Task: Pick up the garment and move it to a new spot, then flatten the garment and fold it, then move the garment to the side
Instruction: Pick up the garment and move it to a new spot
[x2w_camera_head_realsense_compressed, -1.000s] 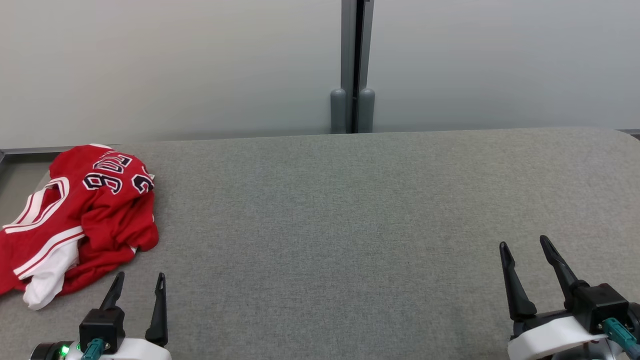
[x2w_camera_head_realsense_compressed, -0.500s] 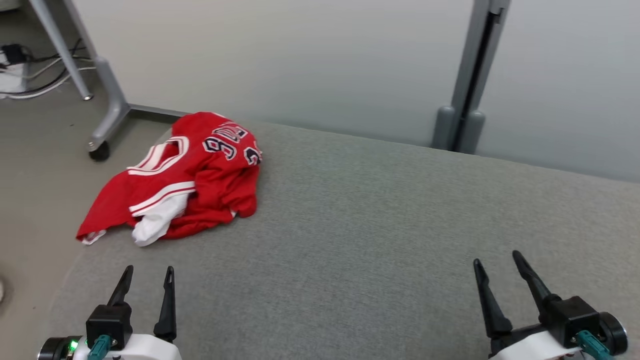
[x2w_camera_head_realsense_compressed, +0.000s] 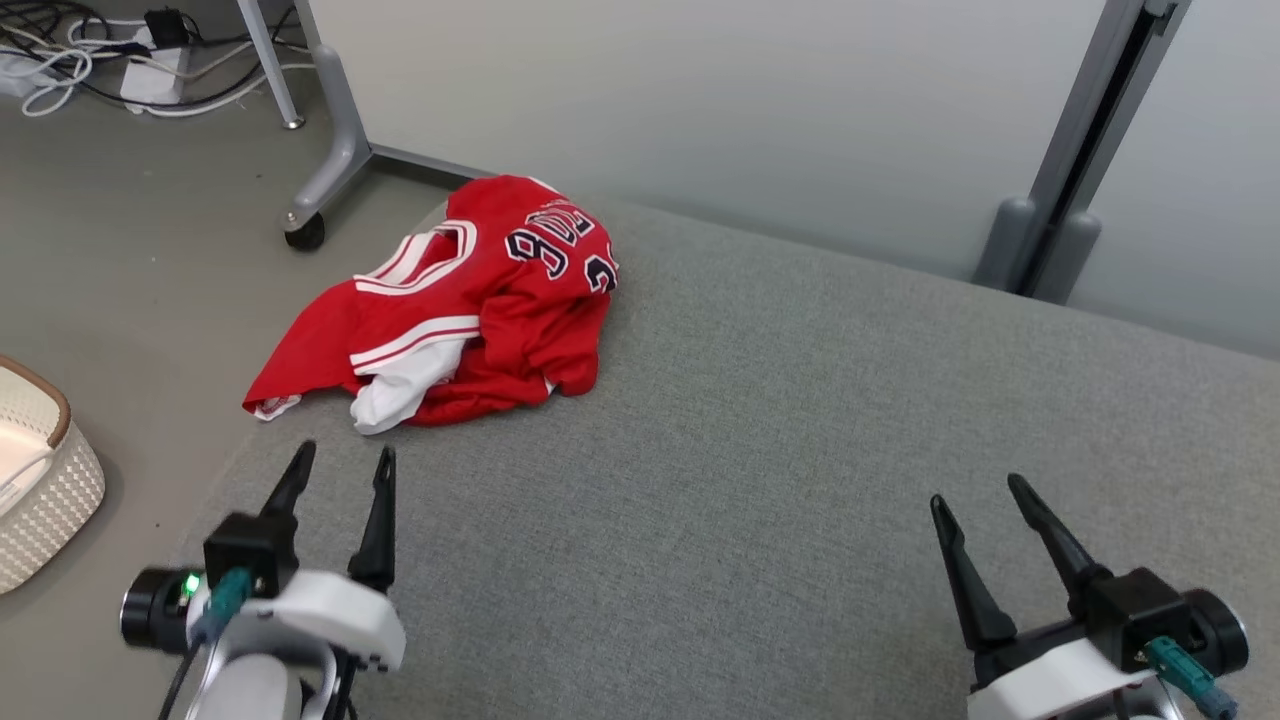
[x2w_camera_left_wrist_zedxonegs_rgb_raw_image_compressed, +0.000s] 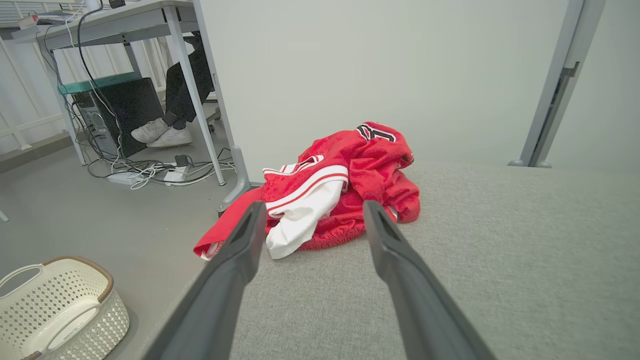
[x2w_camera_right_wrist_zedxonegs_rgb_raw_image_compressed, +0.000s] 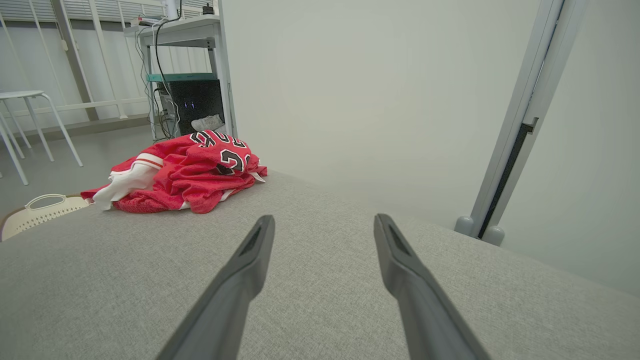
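Red garment (x2w_camera_head_realsense_compressed: 480, 310) lies crumpled on the grey table (x2w_camera_head_realsense_compressed: 800, 450), one corner past its edge, just ahead of the left gripper (x2w_camera_head_realsense_compressed: 346, 450) and not touching it. Head camera has swung left since 0.5 s ago; garment unmoved on the table, left gripper now nearer it. Both grippers spread, empty. Right gripper (x2w_camera_head_realsense_compressed: 975, 490) is well apart from the garment. White basket (x2w_camera_head_realsense_compressed: 40, 480) sits on the floor, left of the left gripper.

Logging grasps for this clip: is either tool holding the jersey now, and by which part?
Nothing is held. Left tool and right tool are both open, short of the jersey on the table.
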